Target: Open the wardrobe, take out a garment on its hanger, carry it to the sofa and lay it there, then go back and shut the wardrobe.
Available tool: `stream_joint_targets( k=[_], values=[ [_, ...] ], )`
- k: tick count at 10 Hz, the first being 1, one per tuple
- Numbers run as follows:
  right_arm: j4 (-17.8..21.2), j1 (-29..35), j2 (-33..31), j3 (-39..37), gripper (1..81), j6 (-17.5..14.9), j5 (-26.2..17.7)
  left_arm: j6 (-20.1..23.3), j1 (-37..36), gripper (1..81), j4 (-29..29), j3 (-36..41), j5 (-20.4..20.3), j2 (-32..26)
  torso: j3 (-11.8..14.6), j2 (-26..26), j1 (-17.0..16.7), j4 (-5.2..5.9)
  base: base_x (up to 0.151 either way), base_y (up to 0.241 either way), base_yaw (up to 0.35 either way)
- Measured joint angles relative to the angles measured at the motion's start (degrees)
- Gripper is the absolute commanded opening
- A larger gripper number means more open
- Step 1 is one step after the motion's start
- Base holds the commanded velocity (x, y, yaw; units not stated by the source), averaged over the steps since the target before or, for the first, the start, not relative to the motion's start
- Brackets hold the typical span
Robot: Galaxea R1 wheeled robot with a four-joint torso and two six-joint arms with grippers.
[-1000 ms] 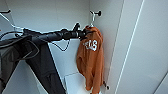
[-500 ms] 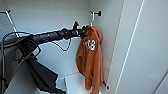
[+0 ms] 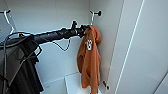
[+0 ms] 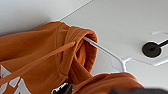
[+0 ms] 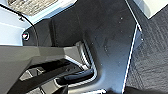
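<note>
Left gripper point(image 3: 85, 28) at hoodie point(image 3: 88, 60) shoulder, hanger point(image 4: 105, 51) hook just above, hoodie hanging long below; fingers open. Wardrobe point(image 3: 130, 50) open; left arm nearer.

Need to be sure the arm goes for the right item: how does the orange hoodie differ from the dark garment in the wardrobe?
The orange hoodie is burnt orange with white lettering; the dark garment is plain grey-black. The hoodie hangs at the wardrobe's right side, by the open door; the dark garment hangs at the far left. The left arm reaches up to the hoodie's shoulder, while the dark garment sits under the arm, brushed by it. Both hang inside on white hangers.
</note>
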Motion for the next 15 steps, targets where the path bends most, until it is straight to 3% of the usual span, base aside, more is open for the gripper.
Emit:
stream_joint_targets(
  k=[7, 15],
  values=[
    [0.0, 0.8, 1.3, -0.1, 81.1, 0.0, -2.6, -0.4, -0.5, 81.1, 0.1, -0.5, -0.6, -7.2, 0.0, 0.0, 0.0, -0.02, 0.0, 0.0, 0.0],
    [0.0, 0.8, 1.3, -0.3, 81.1, 0.0, -2.6, -0.4, -3.1, 81.1, 0.0, -6.0, -1.2, 1.6, 0.0, 0.0, 0.0, -0.02, 0.0, 0.0, 0.0]
  ],
)
